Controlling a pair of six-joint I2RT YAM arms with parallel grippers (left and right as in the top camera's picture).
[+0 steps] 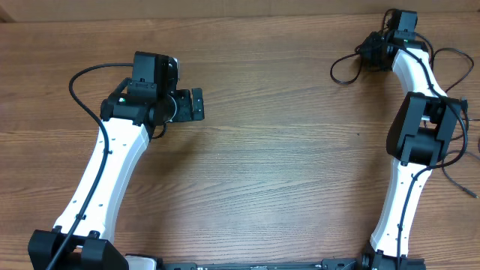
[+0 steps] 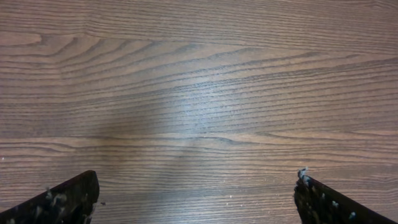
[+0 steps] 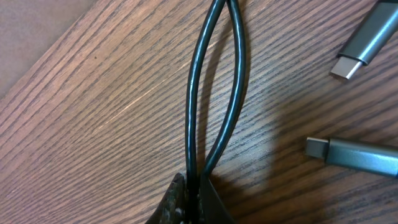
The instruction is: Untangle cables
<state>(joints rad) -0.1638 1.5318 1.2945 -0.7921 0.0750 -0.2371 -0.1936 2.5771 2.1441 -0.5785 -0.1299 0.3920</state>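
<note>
The cables are thin black cords at the far right of the table. One loop [image 1: 341, 73] lies just left of my right gripper [image 1: 365, 52], and other strands [image 1: 452, 54] trail by the right arm. In the right wrist view my right gripper [image 3: 194, 186] is shut on two black cable strands [image 3: 214, 81] that run up and away side by side. Two grey plug ends [image 3: 364, 34] [image 3: 354, 155] lie on the wood to the right of them. My left gripper [image 1: 198, 105] is at the left of the table, far from the cables. It is open [image 2: 198, 186] over bare wood.
The wooden table [image 1: 285, 150] runs under both arms. More thin black cord [image 1: 459, 176] lies near the right edge, beside the right arm's elbow [image 1: 424, 127]. The thicker black wire [image 1: 86, 105] fixed to the left arm arcs out to its left.
</note>
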